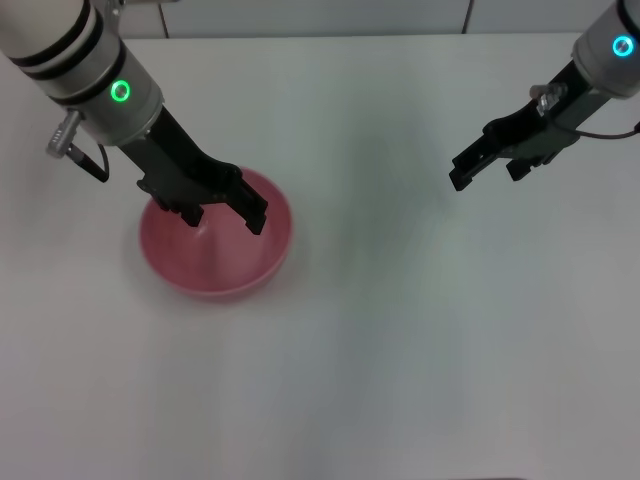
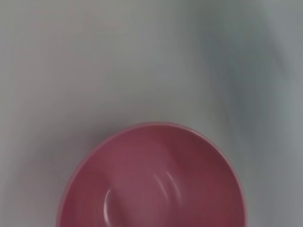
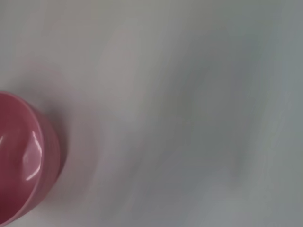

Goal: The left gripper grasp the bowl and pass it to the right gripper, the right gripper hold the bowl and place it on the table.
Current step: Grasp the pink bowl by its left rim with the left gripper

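- The large, plain white matte table (image 1: 380, 360) fills the head view from the near edge to the far edge.
- On the robot's left side of it sits the round, deep, glossy pink bowl (image 1: 222, 268), upright on the surface, its opening facing up.
- Directly over the far half of the bowl hangs the left gripper (image 1: 222, 218), a black two-fingered claw on a thick white arm with black bands and a green glowing ring. Its fingers are spread apart, with nothing between them. One fingertip lies over the middle of the bowl and the other over the bowl's inside, right of the middle. Whether either tip touches the bowl cannot be told.
- The left wrist view looks straight down into the bowl (image 2: 154, 182), showing its smooth pink interior and pale highlights.
- Well apart, on the robot's right side and farther back, hangs the right gripper (image 1: 485, 172), a slim black two-fingered claw on a grey-white arm with a cyan ring. It sits above bare table, its fingers apart and holding nothing.
- The right wrist view catches the bowl (image 3: 26, 161) at one edge, resting on the table.
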Controlling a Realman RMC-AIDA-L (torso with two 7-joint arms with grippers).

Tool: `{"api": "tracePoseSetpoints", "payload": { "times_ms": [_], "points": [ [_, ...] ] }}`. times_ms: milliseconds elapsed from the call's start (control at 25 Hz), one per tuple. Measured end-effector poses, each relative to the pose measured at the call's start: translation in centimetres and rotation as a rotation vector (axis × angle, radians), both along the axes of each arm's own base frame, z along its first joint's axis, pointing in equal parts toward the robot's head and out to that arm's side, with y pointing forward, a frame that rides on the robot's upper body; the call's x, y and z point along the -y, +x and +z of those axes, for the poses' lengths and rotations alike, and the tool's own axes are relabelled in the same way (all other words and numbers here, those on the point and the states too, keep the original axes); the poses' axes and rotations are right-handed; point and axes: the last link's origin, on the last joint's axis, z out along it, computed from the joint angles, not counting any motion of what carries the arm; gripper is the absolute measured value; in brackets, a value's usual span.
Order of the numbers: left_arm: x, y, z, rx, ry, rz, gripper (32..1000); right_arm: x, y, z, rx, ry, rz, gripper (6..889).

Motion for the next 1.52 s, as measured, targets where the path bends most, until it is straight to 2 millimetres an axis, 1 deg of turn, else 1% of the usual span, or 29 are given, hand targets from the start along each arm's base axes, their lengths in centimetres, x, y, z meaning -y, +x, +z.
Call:
{"api": "tracePoseSetpoints", "payload": {
  "times_ms": [520,1120,1280,1520],
  "points": [
    [-0.1,0.4,0.0,0.0,-0.009,-0.014,887,0.0,-0.1,0.0,-0.008,-0.013,0.023,880],
    [0.0,0.4,0.0,-0.001,-0.013,-0.013,887,0.0,-0.5,-0.4,-0.009,-0.027,0.048,879],
    [-0.1,0.3,0.0,-0.012,-0.006,-0.019,887,0.0,-0.5,-0.4,-0.008,-0.025,0.049,879],
    [-0.9,-0.6,0.9,-0.055,0.041,-0.032,886,0.0,-0.5,-0.5,-0.006,-0.026,0.051,879]
  ]
}}
